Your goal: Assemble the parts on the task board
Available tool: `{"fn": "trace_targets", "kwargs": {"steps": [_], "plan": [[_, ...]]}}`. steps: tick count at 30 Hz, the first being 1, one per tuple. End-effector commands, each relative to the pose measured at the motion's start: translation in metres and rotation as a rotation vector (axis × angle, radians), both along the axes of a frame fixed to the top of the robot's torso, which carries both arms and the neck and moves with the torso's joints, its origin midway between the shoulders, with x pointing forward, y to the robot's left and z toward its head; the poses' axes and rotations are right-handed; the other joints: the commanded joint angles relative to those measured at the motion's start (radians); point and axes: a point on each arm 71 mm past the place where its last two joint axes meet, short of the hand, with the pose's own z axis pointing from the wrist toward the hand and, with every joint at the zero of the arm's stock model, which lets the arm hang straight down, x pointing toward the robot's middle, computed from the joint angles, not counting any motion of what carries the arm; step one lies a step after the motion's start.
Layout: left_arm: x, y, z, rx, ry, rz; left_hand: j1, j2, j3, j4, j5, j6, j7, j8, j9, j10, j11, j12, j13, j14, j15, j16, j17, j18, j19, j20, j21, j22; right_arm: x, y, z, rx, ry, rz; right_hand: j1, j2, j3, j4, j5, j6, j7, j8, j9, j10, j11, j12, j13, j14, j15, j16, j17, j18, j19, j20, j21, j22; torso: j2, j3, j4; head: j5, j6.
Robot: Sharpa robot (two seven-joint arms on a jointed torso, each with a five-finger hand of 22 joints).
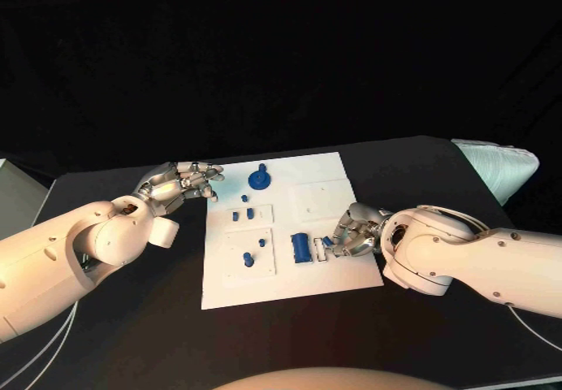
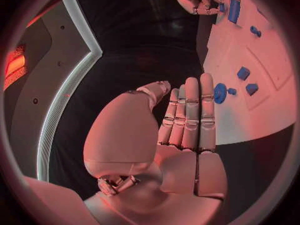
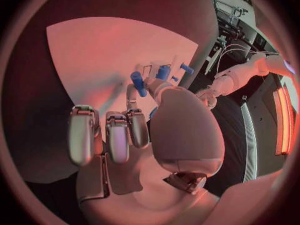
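The white task board point(image 1: 310, 183) lies mid-table. On it are a round blue part point(image 1: 260, 175) at the far end, two small blue parts point(image 1: 243, 215) in a left recess, another part point(image 1: 248, 259) nearer me, and an upright blue block point(image 1: 301, 246). My left hand point(image 1: 182, 185) hovers at the board's far left edge with partly curled fingers point(image 2: 190, 110), holding nothing; the round part point(image 2: 220, 92) lies just past them. My right hand point(image 1: 352, 231) is at the board's right side beside the block and pinches a small blue part point(image 3: 139, 83) between thumb and finger.
A white ribbed object point(image 1: 498, 166) stands at the table's far right corner. A pale box point(image 1: 12, 199) sits off the left edge. Black tabletop point(image 1: 129, 325) surrounds the board.
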Motion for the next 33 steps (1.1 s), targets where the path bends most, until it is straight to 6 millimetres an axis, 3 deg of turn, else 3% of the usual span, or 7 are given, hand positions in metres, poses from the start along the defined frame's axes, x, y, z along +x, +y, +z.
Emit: {"fn": "trace_targets", "kwargs": {"steps": [1,14,33], "plan": [[-0.001,-0.003,0.001,-0.004,-0.006,-0.025,0.007,0.005,0.005,-0.002,0.006,-0.002,0.003,0.003,-0.002,-0.006,0.002,0.006,-0.001,-0.007,0.000,-0.001,-0.001,0.006,0.007,-0.003,-0.004,-0.001,0.001,0.003,-0.001,-0.008,-0.014,-0.003,-0.012,0.003,-0.007,0.002,-0.008,0.010,0.000,0.006,0.000,0.049,-0.008,0.005,0.177,0.104,0.001,0.006,0.263,-0.017,0.081,0.002,0.005,0.224,0.000,0.0004,0.0000,0.000,-0.001],[-0.002,-0.003,0.001,0.002,-0.004,-0.033,0.013,0.007,0.007,-0.005,0.007,-0.001,0.003,0.004,-0.002,-0.006,0.001,0.006,-0.002,-0.008,0.000,-0.001,-0.002,0.006,0.008,-0.003,-0.004,-0.001,-0.001,0.016,-0.005,-0.027,0.015,0.041,-0.059,0.007,-0.029,0.002,-0.050,0.020,-0.005,0.012,-0.003,0.052,-0.012,0.010,0.180,0.104,-0.002,0.006,0.263,-0.017,0.081,-0.001,0.007,0.224,0.000,0.0000,0.0002,0.002,-0.006],[-0.002,-0.003,0.001,0.004,-0.002,-0.039,0.016,0.009,0.009,-0.007,0.008,-0.001,0.003,0.005,-0.002,-0.006,0.002,0.006,-0.002,-0.008,0.000,-0.002,-0.003,0.006,0.008,-0.004,-0.003,0.000,0.004,0.020,-0.009,-0.078,0.005,0.059,-0.074,0.002,-0.044,0.002,-0.070,0.020,-0.004,0.013,-0.006,0.051,-0.012,0.008,0.179,0.104,-0.002,0.006,0.263,-0.016,0.081,-0.001,0.002,0.223,0.000,0.0007,-0.0004,0.006,-0.012]]}}
